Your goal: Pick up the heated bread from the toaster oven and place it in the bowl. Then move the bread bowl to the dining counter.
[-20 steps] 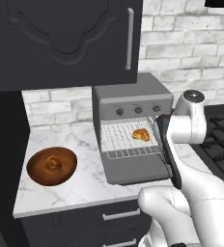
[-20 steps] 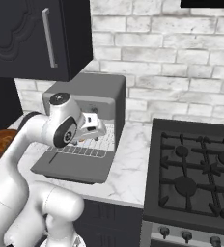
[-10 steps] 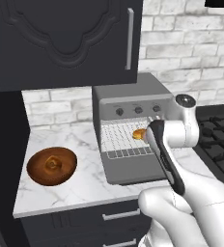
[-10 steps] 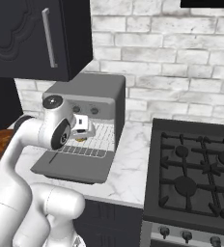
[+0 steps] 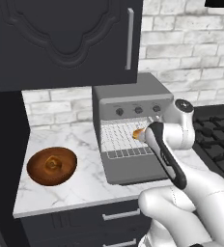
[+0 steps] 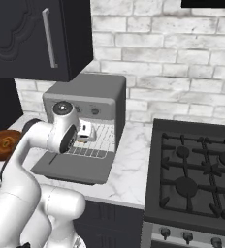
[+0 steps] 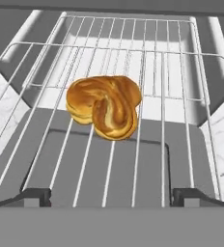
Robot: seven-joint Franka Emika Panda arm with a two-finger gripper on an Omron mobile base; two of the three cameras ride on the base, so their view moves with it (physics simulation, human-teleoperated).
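Note:
The golden-brown knotted bread [image 7: 105, 110] lies on the wire rack [image 7: 172, 91] of the grey toaster oven [image 5: 132, 97], whose door [image 5: 135, 170] hangs down open. In the left base view the bread [image 5: 138, 133] peeks out just left of my hand. My gripper [image 7: 112, 198] is open, its fingertips [image 7: 34, 197] wide apart in front of the bread, not touching it. From the right, the gripper [image 6: 88, 136] sits at the oven [image 6: 90, 94] mouth. The reddish-brown bowl [image 5: 51, 165] stands on the marble left of the oven, and its edge [image 6: 3, 144] shows behind my arm.
A black stove [image 6: 197, 169] adjoins the marble worktop [image 5: 85, 185] on the right. A dark wall cabinet [image 5: 65, 38] hangs above the bowl and oven. White brick wall runs behind. Bare marble lies between the bowl and the oven door.
My hand has swung left and down from beside the oven to its open mouth, now right in front of the bread. The bread and the bowl have not moved.

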